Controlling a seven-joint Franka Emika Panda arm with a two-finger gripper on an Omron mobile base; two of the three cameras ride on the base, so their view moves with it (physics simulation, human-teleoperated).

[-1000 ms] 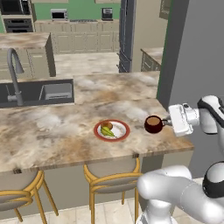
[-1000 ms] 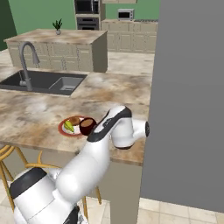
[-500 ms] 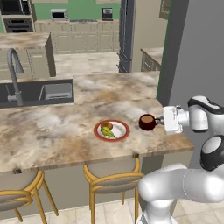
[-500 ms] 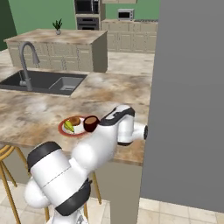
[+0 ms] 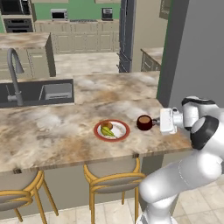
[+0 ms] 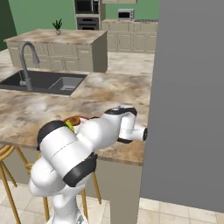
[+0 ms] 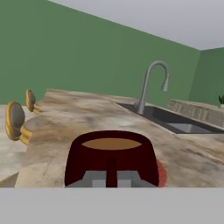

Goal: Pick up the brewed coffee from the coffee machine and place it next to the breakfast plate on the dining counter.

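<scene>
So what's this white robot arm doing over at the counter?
It is delivering a mug of coffee. Its pincer grips the mug by the handle, just right of the breakfast plate on the dining counter. From these angles I can't tell whether the mug touches the stone. The hand view shows it full and upright, with the sink and tap further along.

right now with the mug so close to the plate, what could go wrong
1. The mug is full of coffee nearly to the brim, and the gripper holds it by its handle side; a jerky release could slop liquid onto the counter.
2. The mug sits just right of the plate; any further push left could knock its rim and shift the food.
3. The hand is low over the counter, so pulling back carelessly might drag the mug along.
</scene>
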